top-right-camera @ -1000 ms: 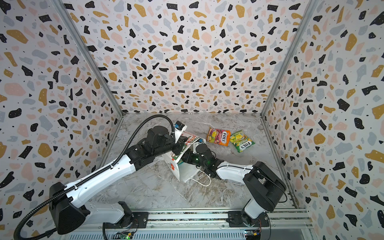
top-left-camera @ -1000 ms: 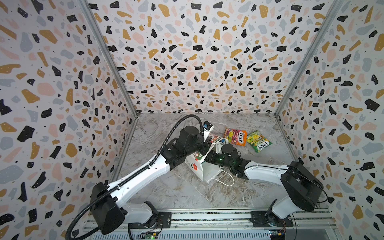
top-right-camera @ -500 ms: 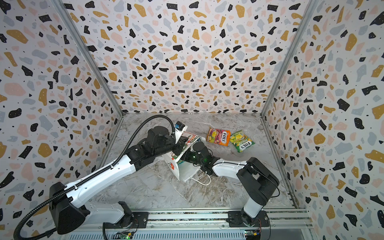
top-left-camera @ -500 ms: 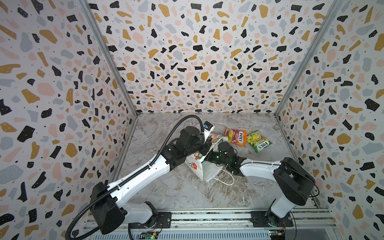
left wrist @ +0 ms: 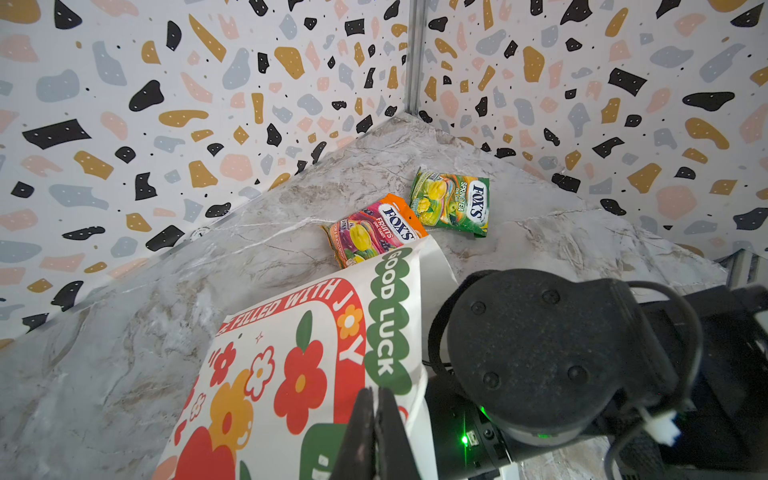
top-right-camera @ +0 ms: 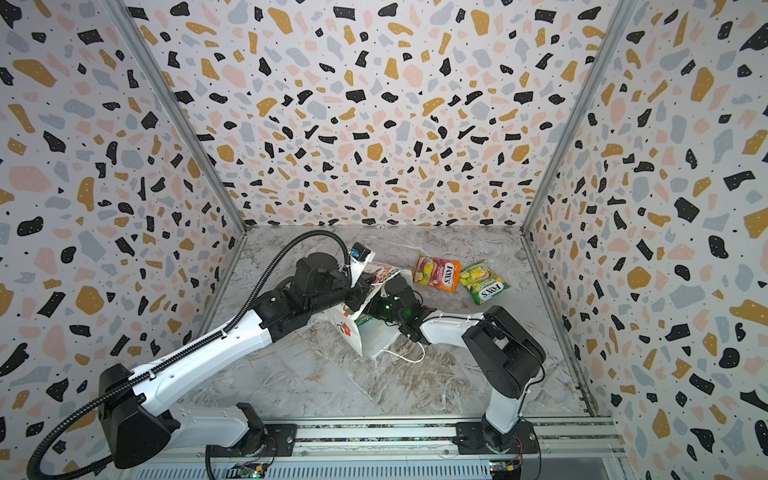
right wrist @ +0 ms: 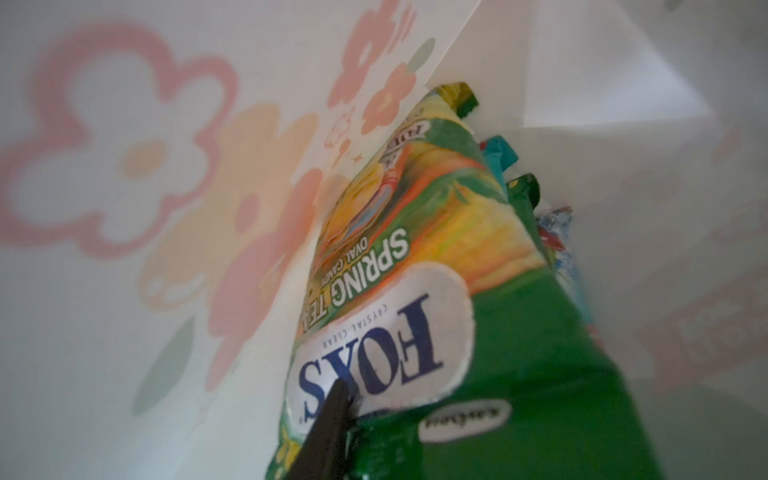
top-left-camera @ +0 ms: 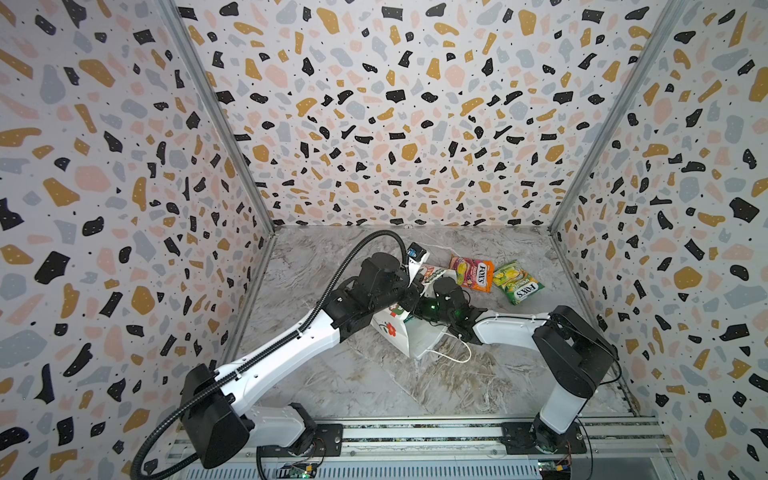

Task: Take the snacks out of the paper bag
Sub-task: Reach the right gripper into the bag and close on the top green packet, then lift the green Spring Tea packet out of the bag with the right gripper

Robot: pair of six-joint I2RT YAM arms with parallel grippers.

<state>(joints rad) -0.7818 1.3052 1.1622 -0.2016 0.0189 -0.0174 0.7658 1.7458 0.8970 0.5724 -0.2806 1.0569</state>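
- Left tool (left wrist: 374, 432) closed, pinching bag (left wrist: 291, 353) rim.
- Right tool (right wrist: 349, 419) inside bag, finger (right wrist: 332, 411) on green packet (right wrist: 415, 249); grip unclear.
- Orange packet (top-left-camera: 471, 272) lies on bench (top-left-camera: 374, 395).

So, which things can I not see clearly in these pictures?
1. Right wrist view: green packet covers the other packets; only corners show, so no count.
2. Same view: right gripper shows one finger; the other is hidden, grip unsure.
3. Both top views: paper bag and the wrist hide that gripper.

Glossy plastic snack packets (left wrist: 451, 203), matt printed paper bag (left wrist: 291, 374), smooth marbled tabletop (top-left-camera: 374, 386)
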